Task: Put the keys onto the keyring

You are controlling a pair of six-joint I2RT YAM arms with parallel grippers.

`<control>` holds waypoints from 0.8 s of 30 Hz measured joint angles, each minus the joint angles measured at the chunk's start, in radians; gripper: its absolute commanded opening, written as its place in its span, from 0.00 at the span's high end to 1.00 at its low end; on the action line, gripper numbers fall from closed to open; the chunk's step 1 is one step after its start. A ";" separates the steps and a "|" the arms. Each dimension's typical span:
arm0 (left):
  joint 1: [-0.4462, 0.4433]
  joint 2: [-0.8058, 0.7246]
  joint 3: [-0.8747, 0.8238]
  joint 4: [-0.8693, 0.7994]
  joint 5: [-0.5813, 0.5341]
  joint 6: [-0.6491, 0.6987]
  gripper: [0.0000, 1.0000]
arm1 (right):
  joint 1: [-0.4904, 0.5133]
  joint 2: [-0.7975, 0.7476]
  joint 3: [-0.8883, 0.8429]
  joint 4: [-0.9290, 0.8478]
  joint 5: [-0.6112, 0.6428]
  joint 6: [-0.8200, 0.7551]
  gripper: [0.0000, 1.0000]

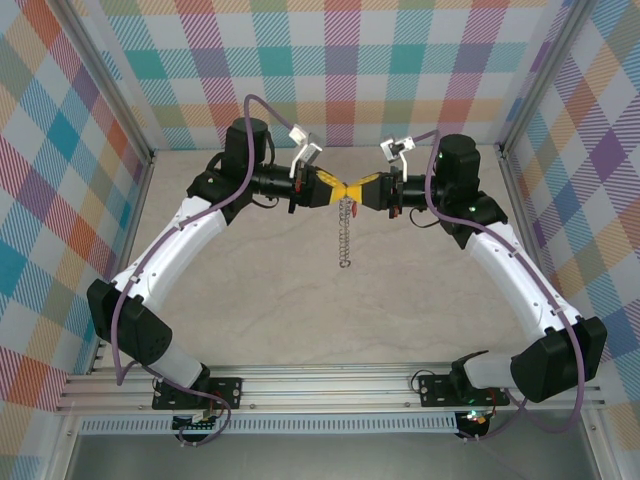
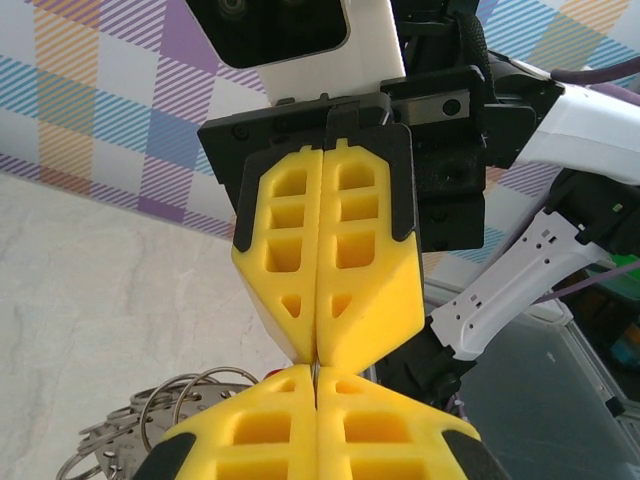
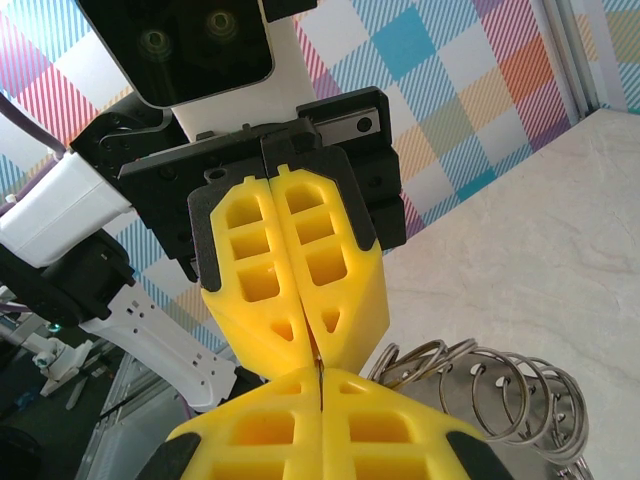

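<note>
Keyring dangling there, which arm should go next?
Left, perhaps: the red key peeks out beside the right gripper. The left gripper meets it tip to tip, both shut, keyring hanging below.

Pale beige marbled worktop [image 1: 300,310], bare from its left to its right edge. Multicoloured plaid fabric walls [image 1: 340,60] line its far and side edges. Silver aluminium rails [image 1: 330,388] run along the near edge; slanted silver aluminium posts [image 1: 112,105] rise at the far corners.
</note>
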 measured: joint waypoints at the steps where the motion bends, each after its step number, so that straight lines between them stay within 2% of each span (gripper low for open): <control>1: 0.000 0.000 0.000 0.000 -0.002 0.000 1.00 | 0.000 0.000 0.000 0.000 0.000 0.005 1.00; 4: -0.002 0.000 -0.001 0.015 -0.018 -0.007 1.00 | -0.001 0.000 0.000 0.007 0.007 0.021 0.84; 6: -0.006 -0.005 -0.014 0.047 -0.030 -0.022 1.00 | -0.001 0.000 0.000 0.019 0.021 0.035 0.69; 8: -0.014 -0.021 -0.047 0.084 -0.052 -0.042 1.00 | -0.003 0.000 0.001 0.037 0.035 0.037 0.62; 14: -0.023 -0.052 -0.086 0.154 -0.098 -0.092 1.00 | -0.010 -0.042 -0.011 0.045 0.076 0.031 0.59; 24: -0.024 -0.105 -0.105 0.266 -0.123 -0.155 1.00 | -0.042 -0.211 -0.227 0.175 0.161 0.086 0.55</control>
